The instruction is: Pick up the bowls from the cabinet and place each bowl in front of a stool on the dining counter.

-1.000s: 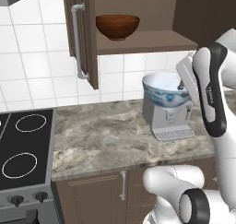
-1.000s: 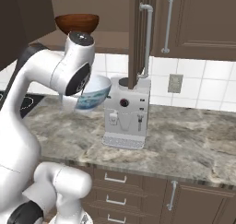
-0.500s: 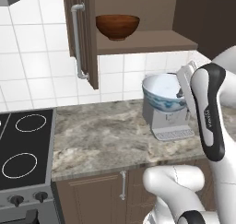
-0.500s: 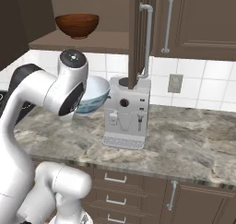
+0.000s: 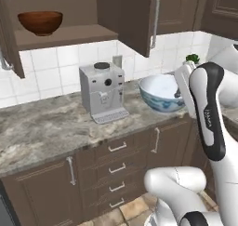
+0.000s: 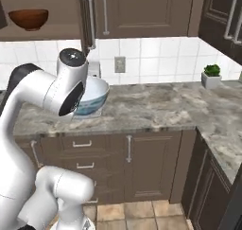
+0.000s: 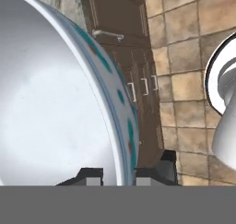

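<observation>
My gripper is shut on the rim of the white bowl with blue-green pattern, one finger inside and one outside. In the left base view the gripper holds this bowl tilted over the counter's front edge, right of the coffee machine. My arm covers part of the bowl in the right base view. The dark reddish-brown bowl sits on the shelf of the open cabinet. The stool and the dining counter are out of view.
A grey coffee machine stands on the marbled worktop against the tiled wall. A small potted plant sits in the far corner. Closed wall cupboards hang above; drawers and tiled floor lie below.
The whole picture has shifted, so the camera has moved and turned right. The arm still holds the white bowl, which now sits right of the coffee machine instead of over it.
</observation>
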